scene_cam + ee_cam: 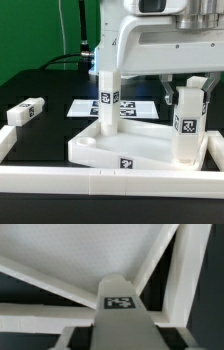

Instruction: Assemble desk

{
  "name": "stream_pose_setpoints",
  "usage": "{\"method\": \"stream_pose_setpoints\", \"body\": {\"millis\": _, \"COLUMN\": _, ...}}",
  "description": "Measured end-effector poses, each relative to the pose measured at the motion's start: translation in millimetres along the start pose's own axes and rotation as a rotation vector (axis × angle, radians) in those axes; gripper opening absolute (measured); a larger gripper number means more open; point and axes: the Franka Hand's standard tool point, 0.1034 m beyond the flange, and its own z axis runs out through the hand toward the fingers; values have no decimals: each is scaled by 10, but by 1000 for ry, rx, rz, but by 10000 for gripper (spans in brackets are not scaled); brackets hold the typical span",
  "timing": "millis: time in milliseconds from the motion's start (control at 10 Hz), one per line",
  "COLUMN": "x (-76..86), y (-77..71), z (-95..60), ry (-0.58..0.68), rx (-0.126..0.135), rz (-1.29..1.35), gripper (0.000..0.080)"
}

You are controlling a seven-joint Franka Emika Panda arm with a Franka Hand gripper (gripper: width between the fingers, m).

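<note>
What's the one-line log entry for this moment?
jaws: shut on held leg | held leg: upright at tabletop corner | standing legs: on tabletop | loose leg: on table

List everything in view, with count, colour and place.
tabletop: one, white, middle of the table.
standing legs: two, white with tag, upright on the tabletop, one at the far corner, exterior view's left, the other behind the gripped leg.
gripped leg: one, white with tag, upright at the tabletop's edge, exterior view's right.
loose leg: one, white with tag, lying on the table, exterior view's left.
marker board: one, white, flat behind the tabletop.
border rail: one, white, along the front and left.
table: one, black.
arm: one, white, above.
tool: one, shut on the gripped leg.
</note>
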Motion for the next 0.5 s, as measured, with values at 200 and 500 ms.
{"method": "stream_pose_setpoints", "body": {"millis": 200, "x": 0, "y": -13, "z": -1, "ry": 0, "rx": 7, "rz": 174, "gripper": 288}}
{"method": "stream_pose_setpoints", "body": {"millis": 500, "x": -6, "y": -40, "z": 10, "ry": -11, "rx": 44, "rz": 535, "gripper": 288}}
